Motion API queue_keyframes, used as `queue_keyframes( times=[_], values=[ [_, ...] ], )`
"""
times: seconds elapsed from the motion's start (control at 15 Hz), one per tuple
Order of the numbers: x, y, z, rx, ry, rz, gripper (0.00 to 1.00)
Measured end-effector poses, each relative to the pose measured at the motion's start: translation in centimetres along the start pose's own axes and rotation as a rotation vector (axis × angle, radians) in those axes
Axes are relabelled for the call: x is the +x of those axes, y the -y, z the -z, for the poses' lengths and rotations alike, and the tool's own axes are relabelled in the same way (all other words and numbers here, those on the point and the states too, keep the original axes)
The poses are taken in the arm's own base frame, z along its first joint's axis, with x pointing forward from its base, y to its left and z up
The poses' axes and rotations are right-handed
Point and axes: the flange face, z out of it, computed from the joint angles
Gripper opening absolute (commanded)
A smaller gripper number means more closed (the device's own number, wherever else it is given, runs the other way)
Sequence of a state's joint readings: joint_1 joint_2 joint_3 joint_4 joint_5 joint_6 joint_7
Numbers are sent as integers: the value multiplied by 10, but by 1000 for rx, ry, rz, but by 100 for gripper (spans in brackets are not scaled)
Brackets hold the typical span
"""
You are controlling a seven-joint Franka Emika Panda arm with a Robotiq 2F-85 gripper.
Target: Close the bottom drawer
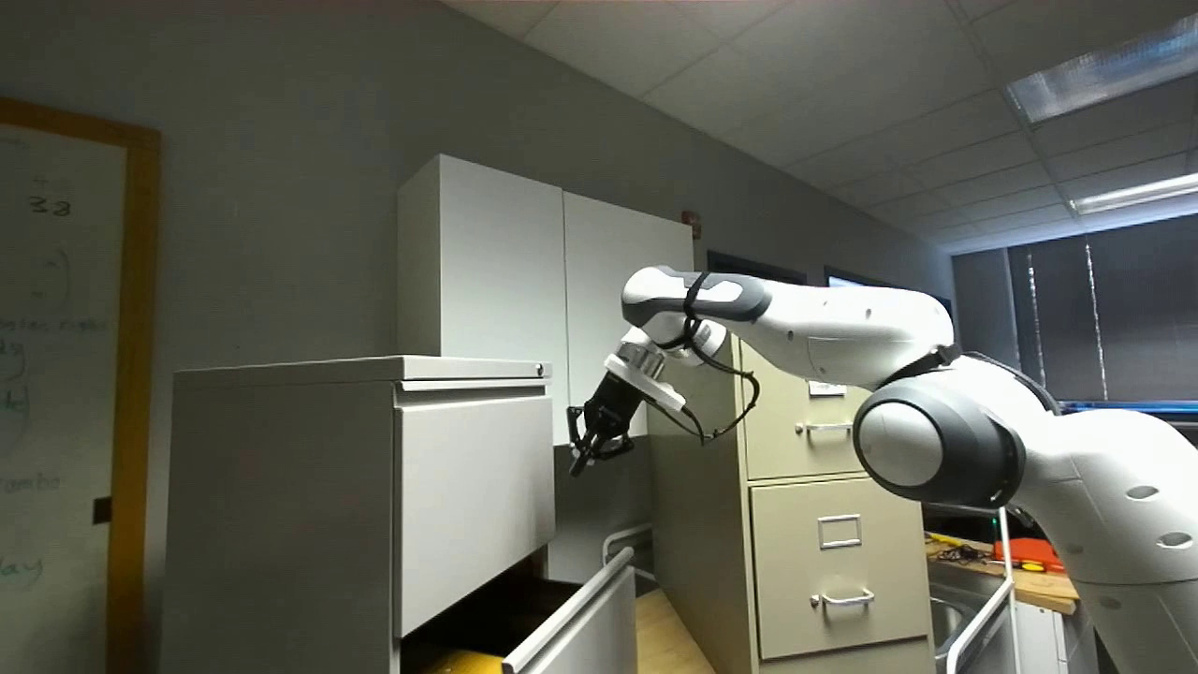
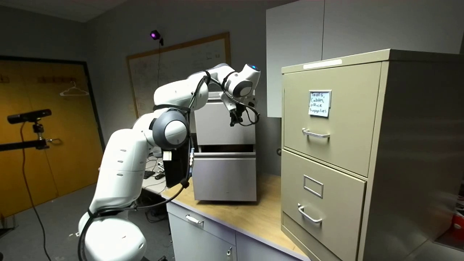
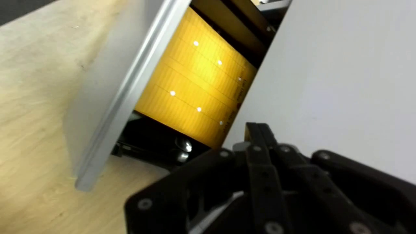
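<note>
White arm raised and bent, wrist tilted downward, black fingers together, slanting down

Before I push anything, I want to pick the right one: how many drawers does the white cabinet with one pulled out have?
2: the bottom drawer, pulled out, and the upper drawer, shut, above it. Both show in both exterior views; none seem hidden.

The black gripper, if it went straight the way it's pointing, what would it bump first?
Probably the yellow thing inside the open bottom drawer. But the gripper also points near the white front above; depth is unclear, so it might bump that first.
</note>
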State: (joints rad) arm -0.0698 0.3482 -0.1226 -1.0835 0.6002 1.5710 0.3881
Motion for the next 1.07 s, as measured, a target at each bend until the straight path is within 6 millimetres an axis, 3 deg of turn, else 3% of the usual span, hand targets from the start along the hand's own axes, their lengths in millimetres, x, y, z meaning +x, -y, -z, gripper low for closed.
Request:
queue_keyframes(
  times=[0.2,0.4,0.8,1.07],
  values=[
    [-15,-7,-13,-155,56,-39,0],
    [-19,-37,-40,-232,150,-91,0],
    [-30,-131,-105,-320,299,-252,0],
    [-37,-191,-134,-273,280,-362,0]
  ],
)
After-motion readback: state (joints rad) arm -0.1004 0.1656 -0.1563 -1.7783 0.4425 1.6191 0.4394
